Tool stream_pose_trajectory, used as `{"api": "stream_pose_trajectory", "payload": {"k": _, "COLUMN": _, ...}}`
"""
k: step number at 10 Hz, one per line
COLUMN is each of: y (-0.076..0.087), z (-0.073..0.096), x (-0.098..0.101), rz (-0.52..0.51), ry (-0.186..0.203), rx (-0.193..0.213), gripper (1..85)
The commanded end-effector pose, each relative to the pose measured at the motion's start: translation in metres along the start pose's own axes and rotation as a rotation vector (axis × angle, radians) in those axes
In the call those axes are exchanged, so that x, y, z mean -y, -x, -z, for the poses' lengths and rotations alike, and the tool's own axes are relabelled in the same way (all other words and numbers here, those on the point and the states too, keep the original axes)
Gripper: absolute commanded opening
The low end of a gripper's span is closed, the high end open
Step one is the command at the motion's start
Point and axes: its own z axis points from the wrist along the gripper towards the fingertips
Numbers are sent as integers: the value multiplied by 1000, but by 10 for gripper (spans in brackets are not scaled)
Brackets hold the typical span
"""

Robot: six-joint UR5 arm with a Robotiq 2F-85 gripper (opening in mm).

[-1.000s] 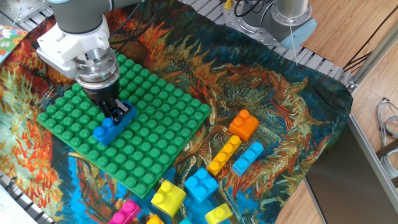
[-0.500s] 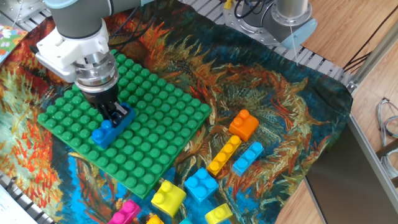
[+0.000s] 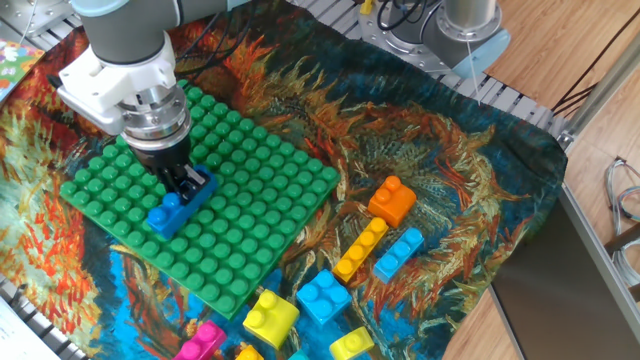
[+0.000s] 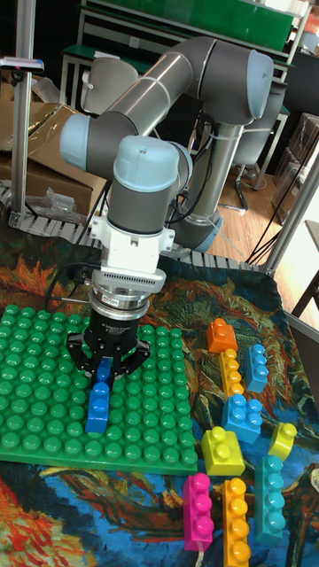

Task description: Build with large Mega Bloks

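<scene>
Green studs cover the big plate (image 3: 250,190) lying on a painted cloth (image 3: 450,190) in the fixed view. A long blue brick (image 3: 178,203) lies on the plate toward its left side, and the gripper (image 3: 188,180) stands straight down over the brick's far end, its dark fingers (image 3: 184,176) closed against that end. Off the plate to the right sit an orange brick (image 3: 392,200), a long yellow brick (image 3: 360,249) and a long light blue brick (image 3: 398,253) just beside it. Nearer the lower edge lie a square light blue brick (image 3: 323,296), a square yellow brick (image 3: 270,315), another yellow brick (image 3: 351,344) and a pink brick (image 3: 199,343).

From the tall fixed view the arm comes down from above, and the gripper (image 4: 103,365) clamps the upper end of the blue brick (image 4: 98,400), which lies lengthwise on the green plate (image 4: 35,390). To the right on the cloth are the orange brick (image 4: 221,336), the long yellow brick (image 4: 232,372), the light blue long brick (image 4: 256,367) and the square light blue one (image 4: 239,417). Closer in lie the square yellow brick (image 4: 221,450), a pink long brick (image 4: 198,510), an orange-yellow long brick (image 4: 235,521) and a teal long brick (image 4: 270,499).
</scene>
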Motion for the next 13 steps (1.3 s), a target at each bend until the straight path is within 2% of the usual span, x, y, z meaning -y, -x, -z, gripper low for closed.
{"api": "stream_pose_trajectory", "payload": {"k": 1, "y": 3, "z": 0, "x": -5, "rz": -6, "ry": 8, "rx": 9, "gripper": 13}}
{"api": "stream_pose_trajectory", "payload": {"k": 4, "y": 3, "z": 0, "x": -1, "rz": 7, "ry": -1, "rx": 10, "gripper": 13}}
{"api": "stream_pose_trajectory", "payload": {"k": 13, "y": 9, "z": -10, "x": -2, "rz": 13, "ry": 15, "rx": 19, "gripper": 13}}
